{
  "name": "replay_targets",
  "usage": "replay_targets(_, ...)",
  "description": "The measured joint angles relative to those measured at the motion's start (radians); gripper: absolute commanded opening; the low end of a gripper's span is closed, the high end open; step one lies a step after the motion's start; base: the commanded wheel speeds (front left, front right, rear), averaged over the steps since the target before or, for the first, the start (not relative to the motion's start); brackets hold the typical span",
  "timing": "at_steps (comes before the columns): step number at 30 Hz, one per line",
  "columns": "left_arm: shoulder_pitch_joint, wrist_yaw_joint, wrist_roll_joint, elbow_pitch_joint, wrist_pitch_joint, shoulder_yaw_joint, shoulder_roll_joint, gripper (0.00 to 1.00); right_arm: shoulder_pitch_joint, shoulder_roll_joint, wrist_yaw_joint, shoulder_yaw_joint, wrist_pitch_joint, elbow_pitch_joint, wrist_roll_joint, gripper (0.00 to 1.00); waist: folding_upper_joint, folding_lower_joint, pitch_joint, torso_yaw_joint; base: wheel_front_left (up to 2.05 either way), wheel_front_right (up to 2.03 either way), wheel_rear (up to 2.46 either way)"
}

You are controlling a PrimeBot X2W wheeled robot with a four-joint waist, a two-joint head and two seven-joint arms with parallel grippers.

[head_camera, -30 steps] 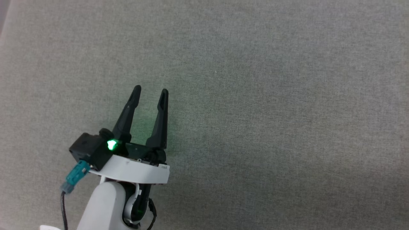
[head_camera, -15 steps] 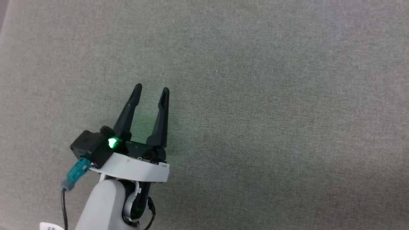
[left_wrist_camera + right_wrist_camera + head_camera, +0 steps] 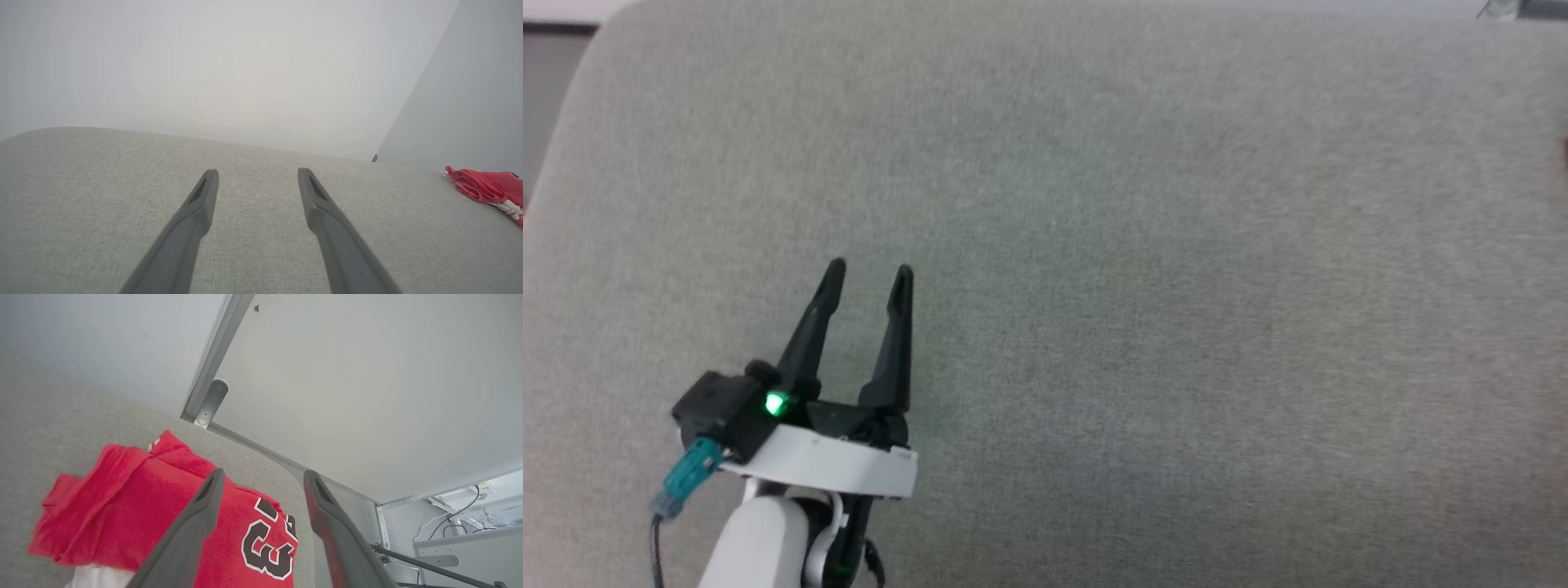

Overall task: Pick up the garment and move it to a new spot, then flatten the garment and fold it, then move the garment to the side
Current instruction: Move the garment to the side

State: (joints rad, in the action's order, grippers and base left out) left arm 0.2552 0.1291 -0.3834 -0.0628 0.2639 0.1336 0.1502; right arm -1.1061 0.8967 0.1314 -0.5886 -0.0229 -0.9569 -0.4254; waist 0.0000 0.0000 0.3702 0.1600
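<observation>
The head camera has tipped up since the earlier frame: the whole picture has slid down, and the far rounded edge of the grey cloth-covered bench (image 3: pixel 1176 245) now shows along the top. That is the camera's shift, not a move of the things on the bench.

The left end effector (image 3: pixel 870 269) hangs over bare bench at the near left, its two dark fingers spread with nothing between them. The right end effector (image 3: pixel 263 473) is spread just as wide and grips nothing. It is poised above the garment (image 3: pixel 122 514), which lies folded in a red bundle with the "23" facing up, at the far right corner of the bench and well apart from the left arm.

By the look of it the fold is made and set aside, so the step in hand is the release and withdrawal. One finger crosses the red cloth in the right wrist view, but it is well above the cloth and does not touch it. It would be best to stay clear of the cloth while drawing back, so no finger drags a layer open. The numbered part lies close to the rounded corner, so any sideways nudge toward that edge risks tipping it off
</observation>
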Motion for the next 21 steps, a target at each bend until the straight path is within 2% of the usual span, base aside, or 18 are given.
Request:
replay_targets(7, -0.061, 0.0, -0.006, 0.011, 0.0, -0.05, 0.016, 1.0, 0.091, -0.12, 0.0, 0.038, 0.233, 0.024, -0.015, 1.0, 0.0, 0.0, -0.088, -0.036, 0.0, 0.0, 0.0)
replay_targets(11, -0.1, 0.0, -0.008, 0.012, 0.0, -0.076, 0.024, 1.0, 0.168, -0.188, 0.0, 0.096, 0.28, 0.071, -0.018, 1.0, 0.0, 0.0, -0.139, -0.059, 0.0, 0.0, 0.0)
replay_targets(16, -0.137, 0.0, -0.009, 0.012, 0.0, -0.109, 0.037, 1.0, 0.329, -0.261, 0.0, 0.257, 0.284, 0.266, 0.032, 1.0, 0.0, 0.0001, -0.195, -0.088, 0.0, 0.0, 0.0)
replay_targets(21, -0.154, 0.0, -0.01, 0.001, 0.0, -0.128, 0.049, 1.0, 0.559, -0.371, 0.0, 0.44, 0.284, 0.454, 0.123, 1.0, 0.0, 0.0, -0.236, -0.114, 0.0, 0.0, 0.0)
